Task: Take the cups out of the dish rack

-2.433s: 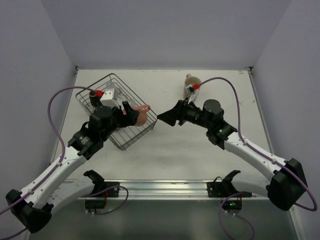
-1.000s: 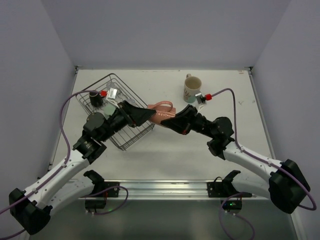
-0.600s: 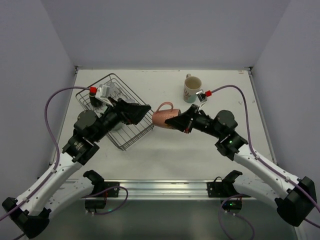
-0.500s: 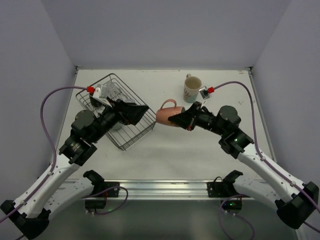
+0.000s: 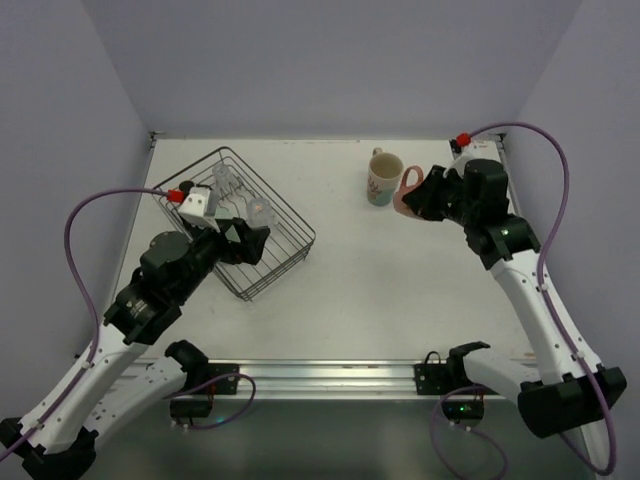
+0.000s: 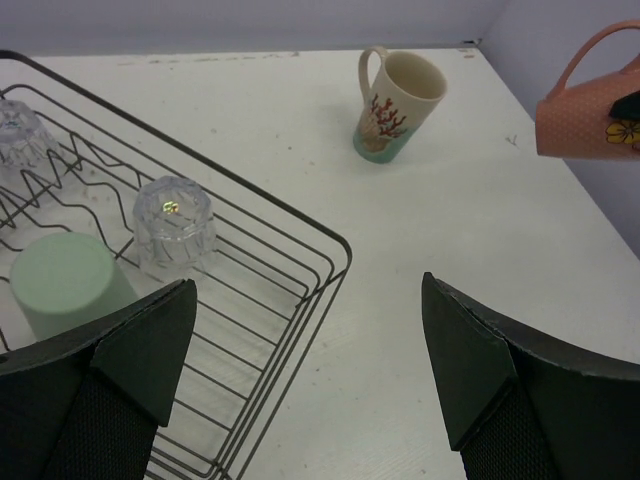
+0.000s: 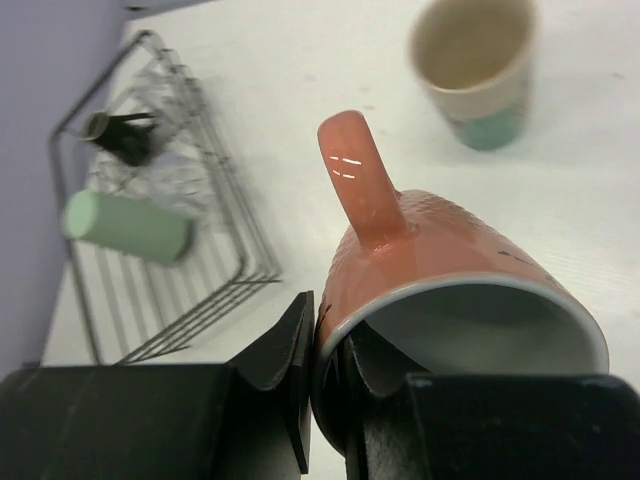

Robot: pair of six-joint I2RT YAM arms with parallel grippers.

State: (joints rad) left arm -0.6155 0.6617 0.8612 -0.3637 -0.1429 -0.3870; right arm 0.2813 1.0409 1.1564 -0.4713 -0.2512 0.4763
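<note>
Two glasses [image 6: 172,222] and one green cup [image 6: 65,285] sit ahead of the wide-open left gripper [image 6: 308,300]. The right gripper [image 7: 325,370], pinching one pink mug [image 7: 440,250], has swung it beside one cream mug [image 7: 480,60].

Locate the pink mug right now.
Top view, far right: the pink mug is gripped by the right hand, just right of the cream mug.

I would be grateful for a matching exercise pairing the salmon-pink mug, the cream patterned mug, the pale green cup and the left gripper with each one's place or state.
1. salmon-pink mug
2. cream patterned mug
3. pale green cup
4. left gripper

A. standing upright on the table
B. open, holding nothing
C. gripped by the right gripper
D. inside the dish rack

Pairs: 1-C, 2-A, 3-D, 4-B
</note>
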